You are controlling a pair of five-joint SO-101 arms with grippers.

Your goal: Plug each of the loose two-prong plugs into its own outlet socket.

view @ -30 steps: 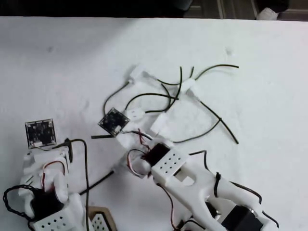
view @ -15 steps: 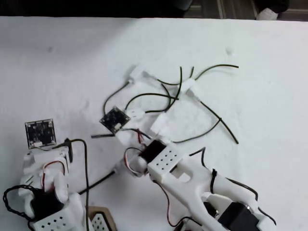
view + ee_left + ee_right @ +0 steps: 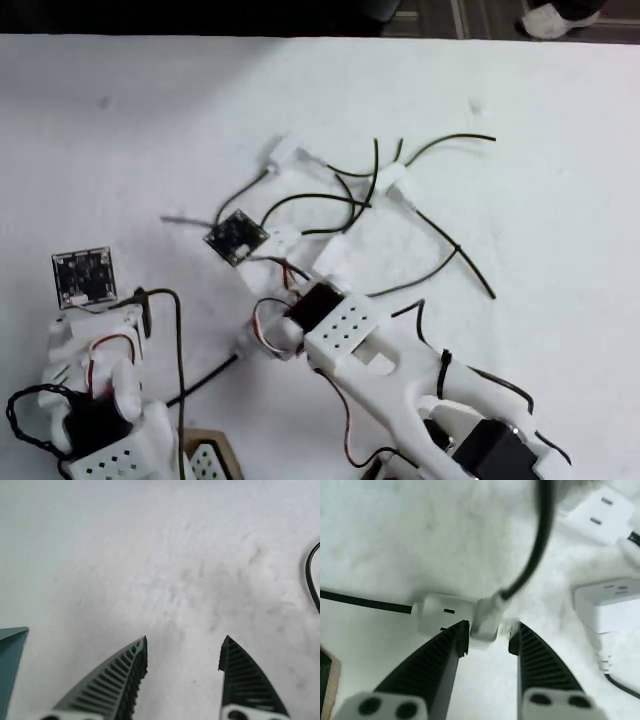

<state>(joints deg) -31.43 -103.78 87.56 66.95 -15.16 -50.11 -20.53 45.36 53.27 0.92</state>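
- Right gripper (image 3: 490, 630) pinched narrowly on the white two-prong plug with black cord (image 3: 487, 616), which sits against a white socket block (image 3: 437, 616) mid-table.
- Left gripper (image 3: 185, 640) gapes wide, empty, bare white tabletop (image 3: 150, 555) ahead.

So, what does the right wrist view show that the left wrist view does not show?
Right wrist view: the right gripper, shut on a white plug with a black cord, beside a white socket block; a second socket and a third socket lie apart. Left wrist view: the left gripper, open above the table, a teal corner, a black cable. Both share the white table and dark ribbed fingers.
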